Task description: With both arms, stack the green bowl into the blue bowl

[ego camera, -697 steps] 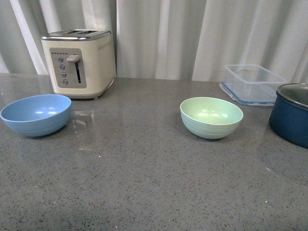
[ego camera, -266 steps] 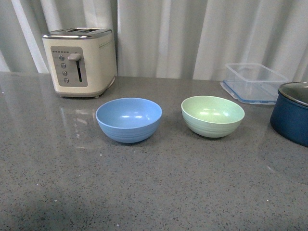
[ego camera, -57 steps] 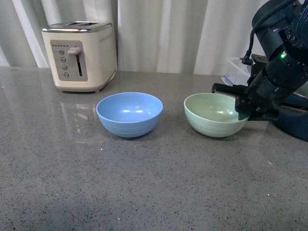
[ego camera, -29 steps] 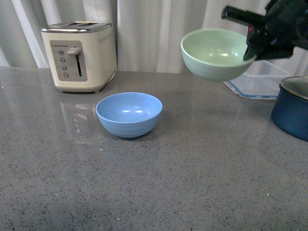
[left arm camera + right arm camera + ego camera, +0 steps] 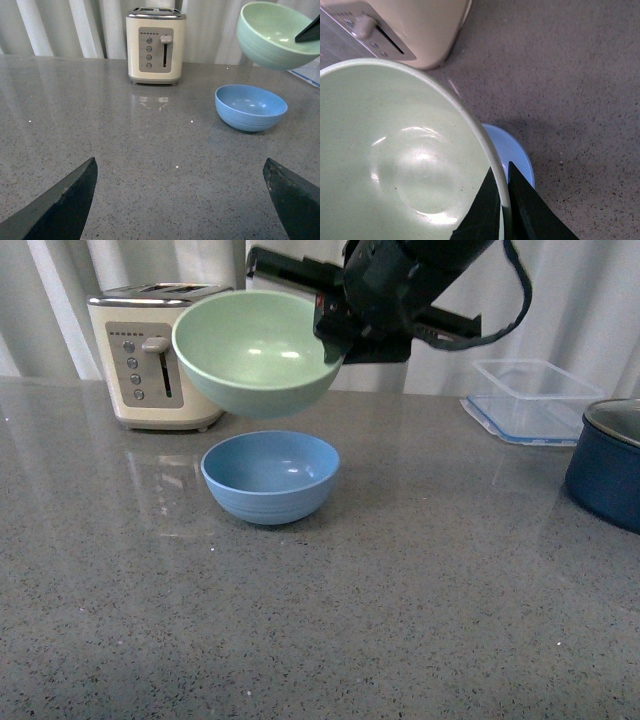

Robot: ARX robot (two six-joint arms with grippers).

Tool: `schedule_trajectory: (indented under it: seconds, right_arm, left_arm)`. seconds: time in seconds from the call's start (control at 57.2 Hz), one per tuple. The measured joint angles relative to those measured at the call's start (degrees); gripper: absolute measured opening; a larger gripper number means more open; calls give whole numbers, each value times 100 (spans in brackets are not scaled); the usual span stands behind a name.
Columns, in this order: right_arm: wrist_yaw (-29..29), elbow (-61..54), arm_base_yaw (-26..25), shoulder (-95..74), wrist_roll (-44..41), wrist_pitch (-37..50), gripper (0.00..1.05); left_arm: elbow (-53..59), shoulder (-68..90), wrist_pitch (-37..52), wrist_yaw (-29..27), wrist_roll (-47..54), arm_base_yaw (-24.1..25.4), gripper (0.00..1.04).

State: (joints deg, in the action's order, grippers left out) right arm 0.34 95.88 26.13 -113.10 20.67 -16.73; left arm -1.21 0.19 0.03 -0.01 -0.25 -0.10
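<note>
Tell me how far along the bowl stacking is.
Done: the right gripper pinches the green bowl by its rim, and the bowl is off the counter. In hand: it hangs tilted, roughly above the blue bowl, not touching it. Left: lower it in and release. The left gripper is open and empty.

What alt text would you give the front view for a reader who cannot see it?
The right gripper holds the green bowl by its rim in the air above the blue bowl on the grey counter; a toaster stands behind.
</note>
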Motion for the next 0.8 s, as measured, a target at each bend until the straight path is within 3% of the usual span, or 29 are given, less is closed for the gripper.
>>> schedule_trajectory:
  seconds: [0.577,0.804]
  right_arm:
    - [573,105,90,-852,-219,127,1]
    - [363,-20,2,-699,-190,354,34]
  left_arm:
    - [0,0,0,0,0,0,98]
    - [0,0,0,0,0,0,98]
